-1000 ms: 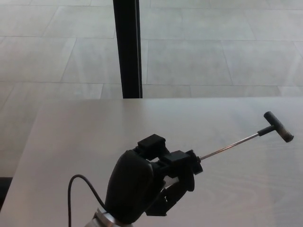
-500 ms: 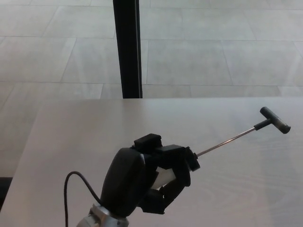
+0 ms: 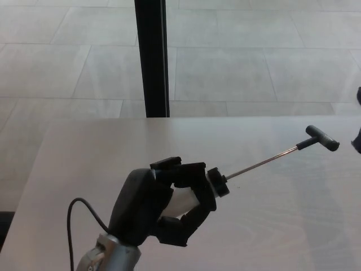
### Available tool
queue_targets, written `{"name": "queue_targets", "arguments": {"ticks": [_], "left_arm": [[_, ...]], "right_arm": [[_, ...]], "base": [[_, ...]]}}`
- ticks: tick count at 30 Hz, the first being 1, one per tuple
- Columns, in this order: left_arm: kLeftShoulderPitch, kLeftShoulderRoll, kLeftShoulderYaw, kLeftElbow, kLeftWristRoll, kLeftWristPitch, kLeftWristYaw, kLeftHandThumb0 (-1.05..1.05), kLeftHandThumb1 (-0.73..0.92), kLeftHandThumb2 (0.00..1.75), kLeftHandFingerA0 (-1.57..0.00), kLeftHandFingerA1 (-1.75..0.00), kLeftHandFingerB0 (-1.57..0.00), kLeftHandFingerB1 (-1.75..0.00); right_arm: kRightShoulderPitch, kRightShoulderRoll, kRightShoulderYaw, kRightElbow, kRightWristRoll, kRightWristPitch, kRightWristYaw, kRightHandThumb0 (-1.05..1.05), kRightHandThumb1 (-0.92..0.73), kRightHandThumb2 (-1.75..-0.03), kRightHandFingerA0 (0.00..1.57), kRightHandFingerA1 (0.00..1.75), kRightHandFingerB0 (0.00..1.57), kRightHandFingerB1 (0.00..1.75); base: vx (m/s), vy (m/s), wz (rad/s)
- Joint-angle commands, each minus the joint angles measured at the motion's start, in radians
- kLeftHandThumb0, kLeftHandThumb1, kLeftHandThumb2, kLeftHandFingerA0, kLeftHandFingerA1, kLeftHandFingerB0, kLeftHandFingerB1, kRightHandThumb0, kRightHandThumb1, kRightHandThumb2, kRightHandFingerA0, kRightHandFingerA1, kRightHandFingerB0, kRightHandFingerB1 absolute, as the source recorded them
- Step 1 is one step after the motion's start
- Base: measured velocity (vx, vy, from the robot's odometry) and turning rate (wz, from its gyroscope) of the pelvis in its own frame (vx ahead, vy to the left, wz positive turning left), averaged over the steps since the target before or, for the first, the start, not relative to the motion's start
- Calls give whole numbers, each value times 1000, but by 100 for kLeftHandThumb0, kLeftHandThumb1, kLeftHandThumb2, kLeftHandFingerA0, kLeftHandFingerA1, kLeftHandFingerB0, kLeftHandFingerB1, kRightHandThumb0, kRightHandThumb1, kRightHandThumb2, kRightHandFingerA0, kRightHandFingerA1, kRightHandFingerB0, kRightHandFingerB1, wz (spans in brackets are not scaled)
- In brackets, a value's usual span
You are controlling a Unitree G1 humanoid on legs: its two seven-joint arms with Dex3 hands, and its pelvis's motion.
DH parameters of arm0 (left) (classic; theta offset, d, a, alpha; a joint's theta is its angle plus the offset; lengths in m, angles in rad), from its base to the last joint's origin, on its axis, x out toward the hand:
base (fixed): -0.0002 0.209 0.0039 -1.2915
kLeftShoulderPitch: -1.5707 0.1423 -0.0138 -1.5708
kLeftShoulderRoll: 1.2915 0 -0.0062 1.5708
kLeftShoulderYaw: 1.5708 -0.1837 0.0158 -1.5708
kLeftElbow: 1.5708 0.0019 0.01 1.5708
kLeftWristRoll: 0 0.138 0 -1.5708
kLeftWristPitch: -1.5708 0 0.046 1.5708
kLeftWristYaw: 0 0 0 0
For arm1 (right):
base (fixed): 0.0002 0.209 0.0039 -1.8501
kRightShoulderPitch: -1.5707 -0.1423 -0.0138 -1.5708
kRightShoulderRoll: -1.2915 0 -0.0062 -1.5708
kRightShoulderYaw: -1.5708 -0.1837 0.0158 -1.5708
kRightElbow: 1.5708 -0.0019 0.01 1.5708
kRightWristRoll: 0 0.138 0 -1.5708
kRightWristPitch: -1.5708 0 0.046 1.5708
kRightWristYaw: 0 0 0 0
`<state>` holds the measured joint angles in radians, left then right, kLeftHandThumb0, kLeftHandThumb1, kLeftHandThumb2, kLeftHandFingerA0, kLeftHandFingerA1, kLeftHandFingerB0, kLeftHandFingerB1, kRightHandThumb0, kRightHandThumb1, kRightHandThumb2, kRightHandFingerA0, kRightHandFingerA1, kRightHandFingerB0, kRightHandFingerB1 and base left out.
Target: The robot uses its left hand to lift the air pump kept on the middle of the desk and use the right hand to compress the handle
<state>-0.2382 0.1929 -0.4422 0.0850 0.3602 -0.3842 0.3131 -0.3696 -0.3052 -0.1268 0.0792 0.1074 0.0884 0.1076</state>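
My left hand (image 3: 161, 206) is shut on the air pump (image 3: 184, 201), whose white barrel shows between the black fingers. The pump is held off the desk, pointing right and slightly away from me. Its thin metal rod (image 3: 260, 163) is drawn far out of the black cap (image 3: 217, 184). The rod ends in a black T-handle (image 3: 322, 138) above the desk's right side. Only a dark sliver of my right hand (image 3: 357, 142) shows at the right edge, a short way right of the handle and not touching it.
The pale wooden desk (image 3: 84, 158) fills the lower half of the view. A black cable (image 3: 72, 217) loops beside my left wrist. Behind the desk's far edge a black post (image 3: 152, 56) stands on the grey tiled floor.
My left hand has carried the pump a little to the left, and the T-handle has moved up and left. My right hand has come into view at the right edge.
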Motion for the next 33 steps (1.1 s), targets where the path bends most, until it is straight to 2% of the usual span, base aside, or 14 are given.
{"name": "queue_targets", "arguments": {"ticks": [1, 6, 8, 9, 17, 20, 22, 23, 28, 29, 30, 31, 32, 33], "left_arm": [[60, -39, 172, -83, -630, 327, -402, -6, 70, 133, -122, -128, -128, -129], [90, -48, 199, -95, -667, 349, -408, -7, 69, 133, -122, -128, -127, -129], [102, -56, 210, -95, -693, 353, -420, -11, 53, 155, -112, -175, -101, -163], [104, -59, 216, -83, -705, 346, -434, -24, 51, 144, -136, -165, -110, -150], [128, -62, 251, -91, -706, 368, -448, -14, 47, 161, -113, -175, -104, -165], [135, -72, 263, -88, -703, 380, -448, -13, 49, 161, -111, -175, -104, -166], [140, -71, 263, -92, -701, 380, -458, -9, 73, 139, -129, -134, -131, -135], [140, -70, 264, -85, -696, 358, -469, -12, 52, 160, -112, -175, -102, -166], [141, -80, 281, -94, -715, 408, -486, -16, 47, 160, -110, -175, -96, -175], [140, -80, 283, -93, -712, 405, -492, -10, 74, 139, -126, -134, -131, -135], [140, -79, 284, -91, -705, 404, -497, -10, 74, 139, -127, -134, -131, -135], [141, -80, 287, -88, -703, 403, -504, -10, 74, 140, -126, -134, -131, -136], [143, -81, 289, -91, -700, 410, -502, -11, 73, 139, -127, -134, -132, -135], [145, -84, 292, -94, -702, 417, -501, -11, 72, 138, -126, -134, -131, -135]], "right_arm": [[-103, 89, 129, 67, 78, 102, 181, -105, -90, -133, 0, 11, 0, 0], [-136, 164, 130, 78, 107, 106, 157, -104, -87, -133, 0, 7, 0, 0], [-142, 194, 128, 70, 118, 106, 143, -104, -91, -135, 0, 6, 0, 0], [-143, 211, 124, 61, 127, 92, 137, -103, -92, -136, 0, 6, 0, 0], [-146, 256, 94, -24, 144, 86, 82, -104, -87, -97, 5, 26, 9, 22], [-150, 257, 88, -52, 149, 81, 92, -92, -84, -129, 0, 24, 14, 19], [-141, 262, 96, -97, 147, 95, 87, -94, -85, -128, 2, 34, 14, 25], [-138, 258, 102, -101, 136, 84, 93, -96, -88, -130, 0, 31, 15, 25], [-128, 243, 113, -129, 113, 83, 105, -83, -77, -121, 3, 35, 6, 28], [-127, 244, 113, -133, 111, 82, 102, -89, -82, -127, 0, 32, 15, 28], [-126, 245, 112, -135, 113, 83, 101, -103, -88, -96, 5, 33, 11, 25], [-125, 243, 113, -135, 112, 79, 104, -82, -76, -123, 1, 36, 10, 31], [-125, 244, 115, -132, 108, 76, 103, -94, -92, -83, 4, 36, 10, 29], [-124, 241, 120, -130, 99, 72, 104, -91, -81, -122, 5, 36, 11, 29]], "base": [[0, 0, 0], [0, 0, 0], [0, 0, 0], [0, 0, 0], [0, 0, 0], [0, 0, 0], [0, 0, 0], [0, 0, 0], [0, 0, 0], [0, 0, 0], [0, 0, 0], [0, 0, 0], [0, 0, 0], [0, 0, 0]]}}
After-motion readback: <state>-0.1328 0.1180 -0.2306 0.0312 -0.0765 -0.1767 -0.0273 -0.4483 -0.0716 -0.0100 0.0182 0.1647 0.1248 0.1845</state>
